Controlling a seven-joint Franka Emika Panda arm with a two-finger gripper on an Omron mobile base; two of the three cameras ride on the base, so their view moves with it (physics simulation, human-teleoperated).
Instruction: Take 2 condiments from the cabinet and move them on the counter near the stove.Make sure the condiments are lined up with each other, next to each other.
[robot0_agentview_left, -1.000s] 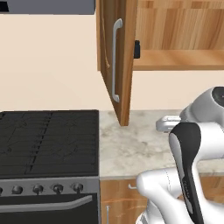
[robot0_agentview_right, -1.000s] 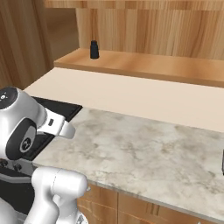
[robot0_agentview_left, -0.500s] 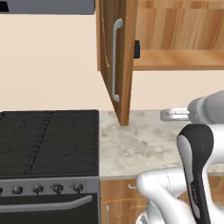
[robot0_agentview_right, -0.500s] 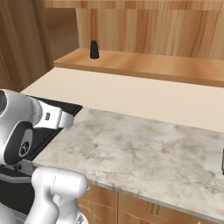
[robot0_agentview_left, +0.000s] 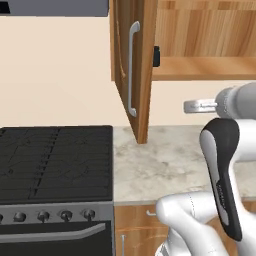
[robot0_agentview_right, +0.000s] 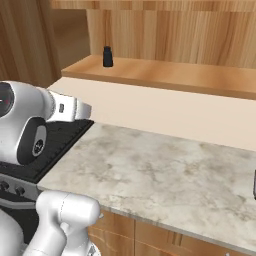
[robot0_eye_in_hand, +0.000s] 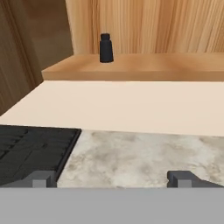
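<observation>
A small matte black condiment shaker stands upright at the left end of the wooden shelf inside the open brown cabinet. In the left base view the shaker peeks out from behind the cabinet door. It also shows on the shelf in the right base view. My gripper is open, its fingertips wide apart with nothing between them. It hovers above the marbled counter, below and in front of the shelf, pointing toward the shaker. The stove lies left of the counter.
The cabinet door hangs open over the seam between stove and counter, its long silver bar handle facing the stove side. A beige wall runs between counter and shelf. A dark object touches the right edge of the right base view.
My hand has risen from just above the counter to a height nearer the shelf, still open. The shaker has not moved.
</observation>
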